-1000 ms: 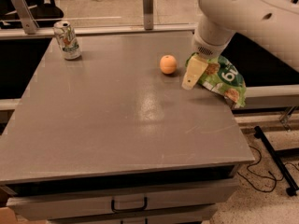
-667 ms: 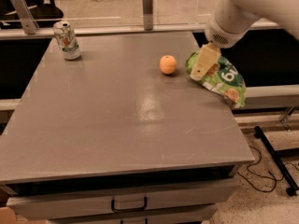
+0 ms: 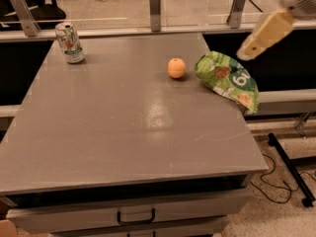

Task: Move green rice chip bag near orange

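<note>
1. Presently, I see the claw (image 3: pixel 247 51) up in the air at the far right, above and beyond the worktop (image 3: pixel 123 127), touching nothing.
2. I cannot tell whether the claw is released or clenched; it carries nothing I can see.
3. The green rice chip bag (image 3: pixel 228 78) lies just below the claw and slightly to its left. It rests on the worktop, apart from the claw, with its right part reaching past the worktop's right edge.
4. The orange (image 3: pixel 176 67) sits further left of the claw and lower, just beside the bag's left end with a narrow gap between them.
5. Far to the claw's left, a drink can (image 3: pixel 69 43) stands upright near the worktop's far left corner, well apart from the orange and the bag.
</note>
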